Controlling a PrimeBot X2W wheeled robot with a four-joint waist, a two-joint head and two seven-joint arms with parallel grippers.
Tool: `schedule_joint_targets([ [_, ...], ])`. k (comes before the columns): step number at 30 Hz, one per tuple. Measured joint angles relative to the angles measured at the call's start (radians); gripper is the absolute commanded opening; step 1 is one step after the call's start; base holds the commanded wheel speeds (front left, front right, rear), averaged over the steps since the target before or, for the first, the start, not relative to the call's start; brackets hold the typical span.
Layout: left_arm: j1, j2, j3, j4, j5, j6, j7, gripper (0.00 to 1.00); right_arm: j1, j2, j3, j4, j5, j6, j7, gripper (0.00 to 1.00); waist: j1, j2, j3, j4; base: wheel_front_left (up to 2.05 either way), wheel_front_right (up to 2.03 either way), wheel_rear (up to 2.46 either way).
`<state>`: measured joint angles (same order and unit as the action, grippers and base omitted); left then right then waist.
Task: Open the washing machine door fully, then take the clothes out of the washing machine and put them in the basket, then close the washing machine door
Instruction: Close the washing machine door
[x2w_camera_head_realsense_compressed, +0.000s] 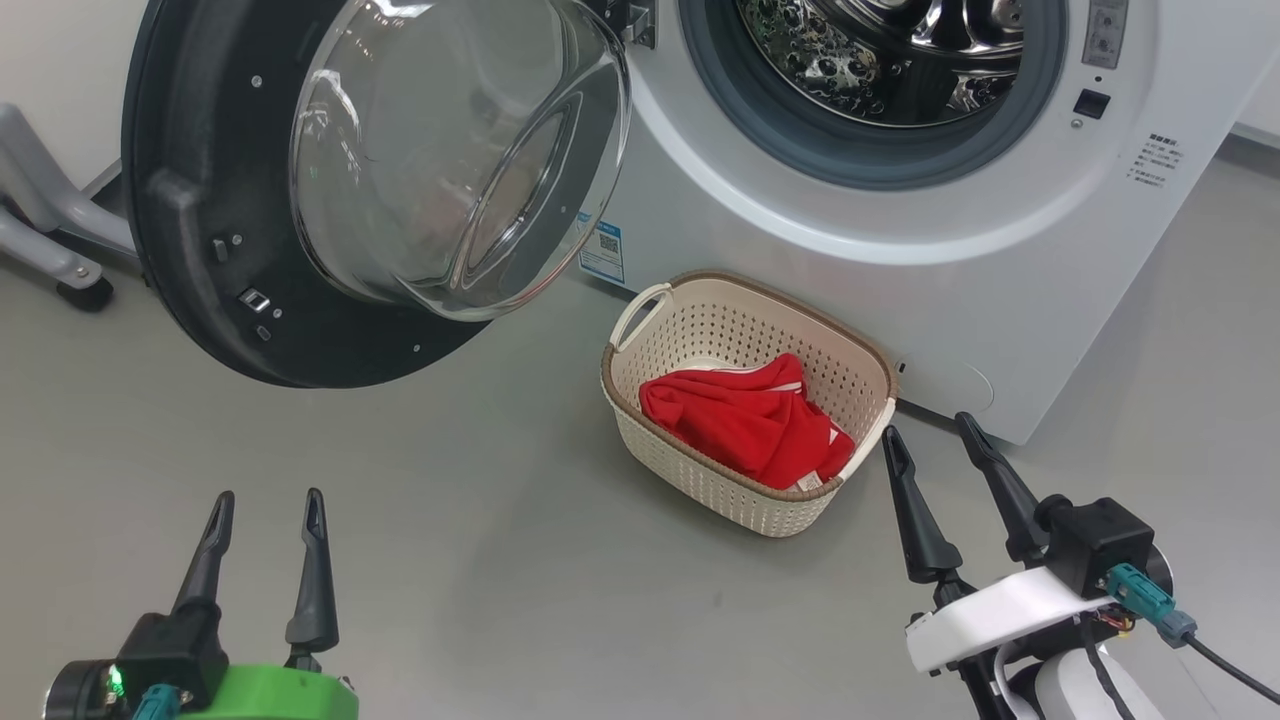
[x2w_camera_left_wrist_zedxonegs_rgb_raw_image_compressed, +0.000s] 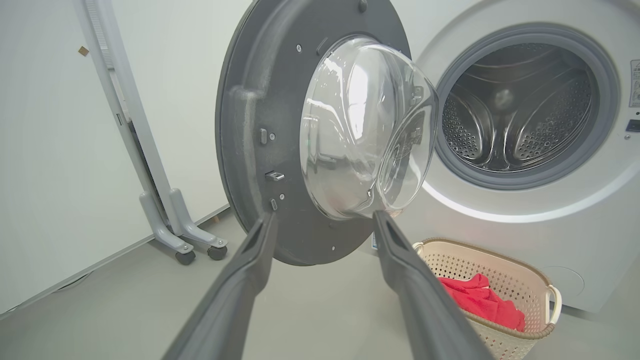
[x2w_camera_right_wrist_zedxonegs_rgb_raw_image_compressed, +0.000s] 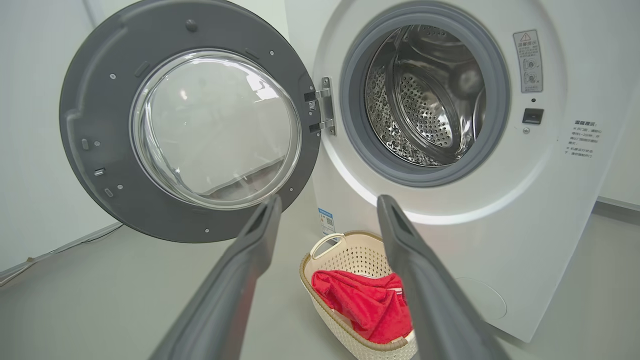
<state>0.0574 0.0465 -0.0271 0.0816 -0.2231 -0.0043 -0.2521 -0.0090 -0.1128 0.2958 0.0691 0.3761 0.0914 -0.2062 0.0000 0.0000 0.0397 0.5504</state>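
Note:
The washing machine (x2w_camera_head_realsense_compressed: 900, 260) stands with its door (x2w_camera_head_realsense_compressed: 200, 200) swung wide to the left, glass bowl (x2w_camera_head_realsense_compressed: 450, 150) facing out. No fabric shows in the steel drum (x2w_camera_right_wrist_zedxonegs_rgb_raw_image_compressed: 425, 100). Red clothes (x2w_camera_head_realsense_compressed: 750, 420) lie in the cream basket (x2w_camera_head_realsense_compressed: 700, 470) on the floor below the opening. My left gripper (x2w_camera_head_realsense_compressed: 268, 497) is open at the lower left, below the door, holding nothing. My right gripper (x2w_camera_head_realsense_compressed: 925, 425) is open too, just right of the basket. The door (x2w_camera_left_wrist_zedxonegs_rgb_raw_image_compressed: 260, 125) and the basket (x2w_camera_left_wrist_zedxonegs_rgb_raw_image_compressed: 540, 300) also show in the left wrist view, the clothes (x2w_camera_right_wrist_zedxonegs_rgb_raw_image_compressed: 365, 300) in the right wrist view.
A grey wheeled stand (x2w_camera_head_realsense_compressed: 60, 250) sits left of the door by the wall; its legs and castors (x2w_camera_left_wrist_zedxonegs_rgb_raw_image_compressed: 200, 250) show in the left wrist view. Grey floor (x2w_camera_head_realsense_compressed: 500, 580) stretches in front of the basket between my two grippers.

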Motion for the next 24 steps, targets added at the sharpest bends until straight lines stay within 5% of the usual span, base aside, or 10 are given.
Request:
schedule_joint_targets([
  [24,0.019,0.000,0.005,-0.027,0.000,0.001,0.000,1.00,-0.024,-0.001,0.004,0.041,0.000,0.004,0.000,1.00,0.0001,0.0000,-0.002,-0.003,0.00,0.00,0.00],
])
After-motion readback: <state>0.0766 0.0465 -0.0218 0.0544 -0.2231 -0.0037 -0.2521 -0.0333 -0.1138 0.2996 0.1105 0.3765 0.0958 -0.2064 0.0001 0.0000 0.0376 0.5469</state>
